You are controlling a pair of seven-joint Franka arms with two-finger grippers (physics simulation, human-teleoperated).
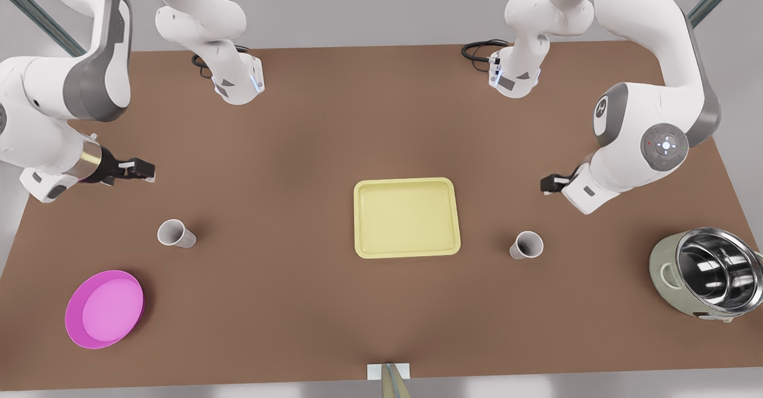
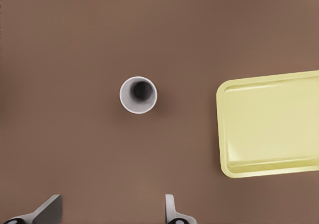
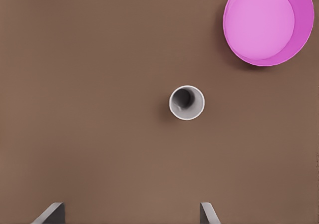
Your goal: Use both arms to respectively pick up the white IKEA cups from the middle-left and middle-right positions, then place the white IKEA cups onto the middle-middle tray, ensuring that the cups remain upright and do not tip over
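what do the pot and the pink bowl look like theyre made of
The pot: its liner looks like polished steel, with mirror-like reflections inside; the pale greenish shell looks matte, maybe painted metal or plastic. The pink bowl: probably plastic, with uniform magenta colour and a soft, even sheen.

No readable text, brand, number or label is seen on anything. A small dark round emblem [image 1: 601,106] is carried on the grey joint cap of the white jointed arm at the front view's right, but no letters can be made out in it. A grey round button pad [image 1: 664,145] with tiny coloured marks is set on the same arm's next joint; its signs cannot be read.
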